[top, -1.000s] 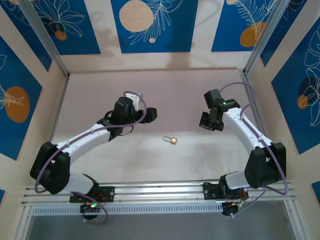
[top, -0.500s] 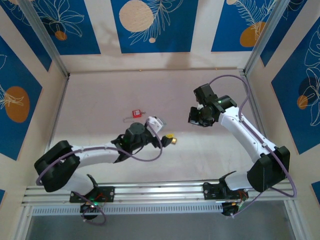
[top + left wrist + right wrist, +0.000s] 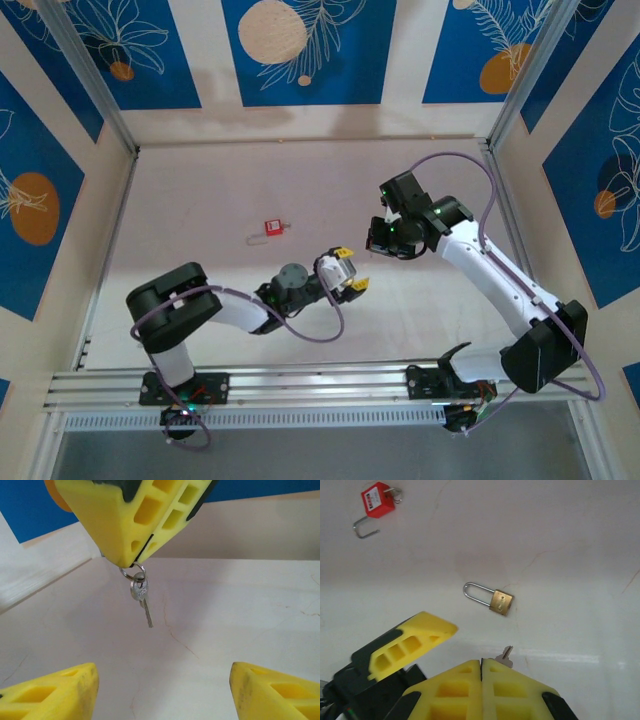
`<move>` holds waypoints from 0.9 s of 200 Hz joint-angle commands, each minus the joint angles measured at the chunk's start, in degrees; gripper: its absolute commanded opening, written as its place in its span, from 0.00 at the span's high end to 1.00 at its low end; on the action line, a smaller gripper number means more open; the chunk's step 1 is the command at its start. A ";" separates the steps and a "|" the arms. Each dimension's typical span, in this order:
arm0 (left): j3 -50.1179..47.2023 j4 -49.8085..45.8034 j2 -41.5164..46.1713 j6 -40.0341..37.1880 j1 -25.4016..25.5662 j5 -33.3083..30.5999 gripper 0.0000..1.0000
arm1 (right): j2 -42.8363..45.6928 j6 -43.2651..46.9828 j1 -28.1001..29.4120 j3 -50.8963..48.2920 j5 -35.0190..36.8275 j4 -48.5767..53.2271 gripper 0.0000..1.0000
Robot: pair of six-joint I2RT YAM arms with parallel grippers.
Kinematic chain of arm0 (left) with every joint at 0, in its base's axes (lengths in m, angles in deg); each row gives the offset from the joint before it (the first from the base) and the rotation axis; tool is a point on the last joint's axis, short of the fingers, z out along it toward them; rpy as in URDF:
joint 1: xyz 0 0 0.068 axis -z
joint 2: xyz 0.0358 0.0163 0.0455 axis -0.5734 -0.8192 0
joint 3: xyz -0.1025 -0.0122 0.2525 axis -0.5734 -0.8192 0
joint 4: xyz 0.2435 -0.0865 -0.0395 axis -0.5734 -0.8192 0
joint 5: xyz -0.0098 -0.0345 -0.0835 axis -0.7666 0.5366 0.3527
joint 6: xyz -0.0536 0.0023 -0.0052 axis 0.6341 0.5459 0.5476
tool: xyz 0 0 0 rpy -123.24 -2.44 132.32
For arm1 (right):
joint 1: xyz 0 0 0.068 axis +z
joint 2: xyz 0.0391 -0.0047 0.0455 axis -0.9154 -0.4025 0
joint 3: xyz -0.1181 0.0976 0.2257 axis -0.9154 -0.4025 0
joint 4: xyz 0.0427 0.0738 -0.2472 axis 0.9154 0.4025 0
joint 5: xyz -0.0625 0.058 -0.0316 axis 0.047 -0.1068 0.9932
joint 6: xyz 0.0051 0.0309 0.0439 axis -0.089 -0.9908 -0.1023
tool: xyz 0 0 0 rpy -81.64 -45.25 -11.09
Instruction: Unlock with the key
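right hand (image 3: 481,663) pinches key (image 3: 141,593) by ring, dangling; left hand (image 3: 163,682) spread wide

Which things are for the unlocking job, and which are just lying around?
For the job: key, pinched in the right end effector; probably the brass padlock nearby.
Lying about: red padlock, it seems.

Red padlock (image 3: 272,228) on pale table (image 3: 200,180) — blue-patterned walls (image 3: 300,70) around.

small silvery key (image 3: 140,594), hanging blade-down, pinched in the right claw (image 3: 134,563).
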 commanded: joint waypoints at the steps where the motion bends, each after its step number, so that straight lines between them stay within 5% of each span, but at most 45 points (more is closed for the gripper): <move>1: 2.85 5.67 -1.80 0.23 0.20 1.07 0.33 | 1.89 -1.73 0.74 1.73 -2.32 -0.05 1.00; 180: 3.32 8.26 -4.94 1.53 0.12 0.27 0.70 | 3.18 -2.99 1.79 0.15 -3.72 -1.08 1.00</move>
